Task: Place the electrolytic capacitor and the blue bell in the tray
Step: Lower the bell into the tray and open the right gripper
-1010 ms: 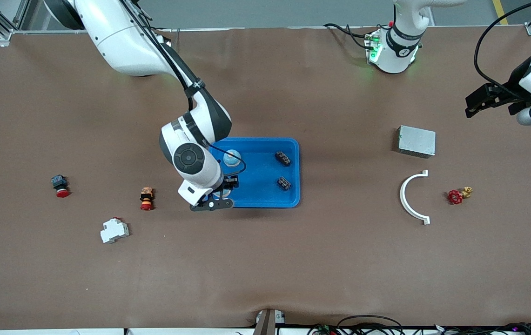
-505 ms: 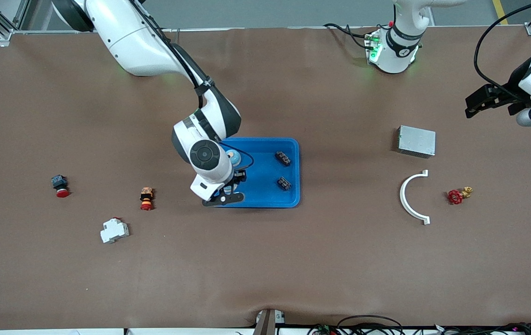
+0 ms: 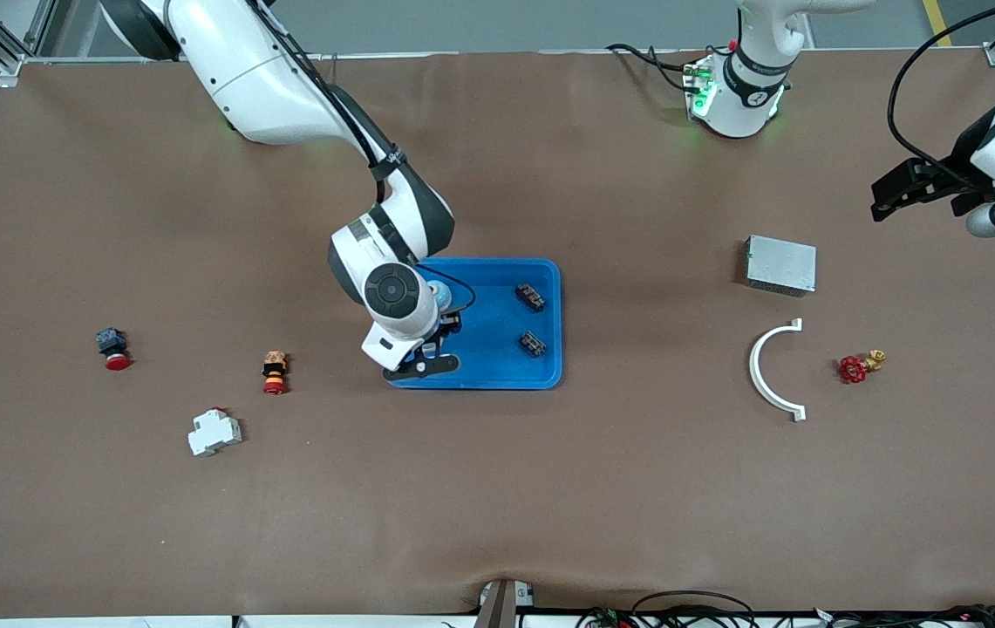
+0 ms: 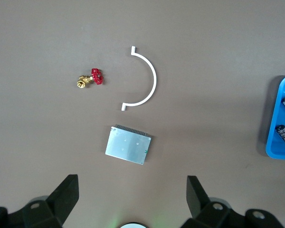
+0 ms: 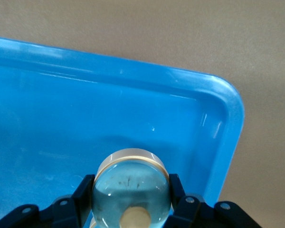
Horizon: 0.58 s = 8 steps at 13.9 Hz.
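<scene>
Bell (image 5: 132,190) clamped in right claw (image 5: 131,197) over tray (image 5: 226,111), dome toward wrist cam; left claw (image 4: 132,192) apart.

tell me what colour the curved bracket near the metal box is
White; the curved bracket shows best in the left wrist view.

Front view: high, facing both arms. Left wrist: high over table. Right wrist: close above tray (image 5: 228,102), shared with front (image 3: 549,323).
</scene>
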{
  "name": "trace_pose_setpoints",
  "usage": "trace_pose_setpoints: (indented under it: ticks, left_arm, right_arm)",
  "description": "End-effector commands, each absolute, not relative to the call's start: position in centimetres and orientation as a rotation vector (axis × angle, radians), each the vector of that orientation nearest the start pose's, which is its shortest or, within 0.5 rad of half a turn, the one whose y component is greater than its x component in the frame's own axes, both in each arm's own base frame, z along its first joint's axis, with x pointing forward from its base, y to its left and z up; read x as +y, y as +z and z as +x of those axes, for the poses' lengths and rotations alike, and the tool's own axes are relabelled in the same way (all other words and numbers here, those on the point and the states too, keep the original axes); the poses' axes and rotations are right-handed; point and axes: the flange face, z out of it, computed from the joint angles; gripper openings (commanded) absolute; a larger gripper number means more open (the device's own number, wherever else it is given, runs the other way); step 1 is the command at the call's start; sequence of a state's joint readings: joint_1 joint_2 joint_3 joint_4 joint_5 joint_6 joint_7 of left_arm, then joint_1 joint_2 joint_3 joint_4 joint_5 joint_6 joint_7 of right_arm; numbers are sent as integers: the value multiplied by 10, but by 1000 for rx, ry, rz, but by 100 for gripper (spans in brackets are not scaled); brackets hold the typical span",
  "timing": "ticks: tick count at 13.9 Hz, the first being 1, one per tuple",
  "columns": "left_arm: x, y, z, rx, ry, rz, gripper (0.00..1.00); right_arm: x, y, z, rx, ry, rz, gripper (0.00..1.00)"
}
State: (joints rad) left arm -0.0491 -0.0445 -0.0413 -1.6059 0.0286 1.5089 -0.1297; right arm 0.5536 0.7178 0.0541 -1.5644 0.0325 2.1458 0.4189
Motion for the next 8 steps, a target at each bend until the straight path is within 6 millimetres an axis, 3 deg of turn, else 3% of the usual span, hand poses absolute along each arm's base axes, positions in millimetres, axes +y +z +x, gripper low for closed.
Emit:
trace_pose_setpoints:
  ticks: [1, 4, 6, 7, 8]
  left_arm:
    - [-45, 630, 524, -39, 59, -3117, 100]
    - [-45, 629, 525, -39, 61, -3117, 100]
    - [-44, 629, 526, -42, 61, -3117, 100]
    - [-44, 629, 526, -42, 61, -3115, 100]
    - [-44, 629, 526, -39, 61, -3115, 100]
  right_arm:
    - [390, 203, 564, -271, 231, -3151, 12]
    - [389, 199, 564, -270, 235, -3154, 16]
    - [389, 196, 563, -270, 244, -3156, 27]
    - [389, 195, 563, -270, 246, -3157, 44]
    - [390, 194, 562, -270, 246, -3157, 70]
